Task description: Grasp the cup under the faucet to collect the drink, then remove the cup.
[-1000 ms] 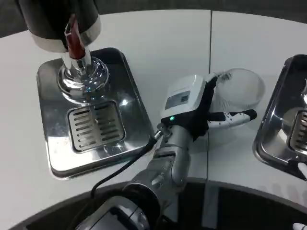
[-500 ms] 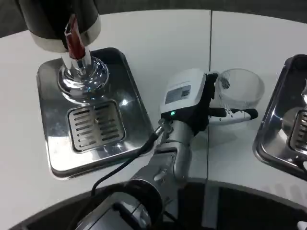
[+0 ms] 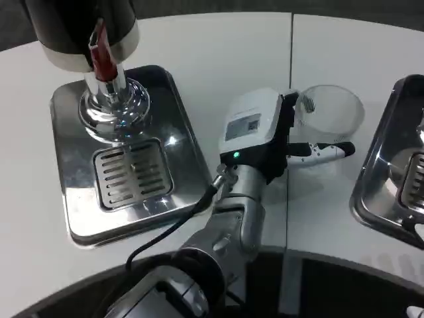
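Note:
A clear plastic cup stands right of centre on the white table, well away from the faucet. My left hand is against its left side, white back up. Its thumb reaches along the cup's near side, the other fingers are hidden behind the hand, and it appears to grip the cup. The faucet, with a red tap lever under a black dispenser body, stands at the top left over a steel drip tray. Nothing rests on the tray's slotted grate.
A second steel tray lies at the right edge, close to the cup. My left forearm runs from the bottom centre up to the hand, with a black cable crossing the first tray's near corner. A table seam runs up the middle.
My left hand and the cup have shifted together a little farther from me, upward in the picture. The faucet and both trays have stayed put.

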{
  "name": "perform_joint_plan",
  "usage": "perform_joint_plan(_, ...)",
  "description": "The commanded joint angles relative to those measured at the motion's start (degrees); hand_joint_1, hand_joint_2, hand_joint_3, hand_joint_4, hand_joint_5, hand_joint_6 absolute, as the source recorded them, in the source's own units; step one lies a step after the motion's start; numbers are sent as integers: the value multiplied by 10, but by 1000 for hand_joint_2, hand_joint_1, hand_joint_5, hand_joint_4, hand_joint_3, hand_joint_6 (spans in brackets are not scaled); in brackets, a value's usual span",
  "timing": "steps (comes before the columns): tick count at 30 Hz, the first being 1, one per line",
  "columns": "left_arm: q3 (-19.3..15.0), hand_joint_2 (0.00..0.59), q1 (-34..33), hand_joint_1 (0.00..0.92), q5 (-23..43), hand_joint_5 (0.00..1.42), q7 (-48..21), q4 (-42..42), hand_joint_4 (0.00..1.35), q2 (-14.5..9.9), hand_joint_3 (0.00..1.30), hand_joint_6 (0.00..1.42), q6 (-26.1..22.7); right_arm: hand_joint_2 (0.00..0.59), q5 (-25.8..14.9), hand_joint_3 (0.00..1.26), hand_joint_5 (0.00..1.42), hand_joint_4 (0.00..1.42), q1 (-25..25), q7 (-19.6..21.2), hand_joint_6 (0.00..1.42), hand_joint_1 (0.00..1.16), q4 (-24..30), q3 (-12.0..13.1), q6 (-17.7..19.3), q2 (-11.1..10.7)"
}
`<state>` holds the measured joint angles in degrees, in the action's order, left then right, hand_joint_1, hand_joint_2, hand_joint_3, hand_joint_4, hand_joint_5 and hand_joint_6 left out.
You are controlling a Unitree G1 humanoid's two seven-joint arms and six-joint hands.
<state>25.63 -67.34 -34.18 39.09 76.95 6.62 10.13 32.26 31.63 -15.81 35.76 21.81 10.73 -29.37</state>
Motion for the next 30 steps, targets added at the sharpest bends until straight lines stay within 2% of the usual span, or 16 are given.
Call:
perform_joint_plan(1, -1, 96, 4, 639, 1, 1255, 23, -16, 1022, 41, 948, 1400, 22, 470, 2, 0, 0, 0, 0, -5, 0, 114, 0, -10, 1, 2)
perform_joint_plan(9, 6, 74, 36, 655, -3, 1251, 36, -48, 1017, 16, 948, 1401, 44, 472, 6, 0, 0, 0, 1, -1, 0, 104, 4, -19, 4, 3)
perform_joint_plan(14, 6, 65, 71, 662, -6, 1251, 33, -92, 1017, -12, 948, 1384, 50, 472, 8, 0, 0, 0, -1, 2, 0, 100, 4, -21, 7, 2)
perform_joint_plan(17, 6, 60, 113, 665, -13, 1251, 28, -156, 1017, -43, 948, 1384, 46, 472, 11, 0, 0, 0, -6, 2, 0, 98, 4, -24, 10, 1)
perform_joint_plan(23, -1, 52, 189, 667, -23, 1251, -3, -290, 1017, -85, 948, 1397, 17, 472, 15, 0, 0, 0, -14, 1, 0, 95, 0, -32, 11, 1)
perform_joint_plan(30, -19, 36, 293, 668, -32, 1241, -73, -476, 1017, -131, 958, 1401, -34, 472, 24, 0, 0, 0, -16, 2, 0, 93, 6, -43, 12, 4)
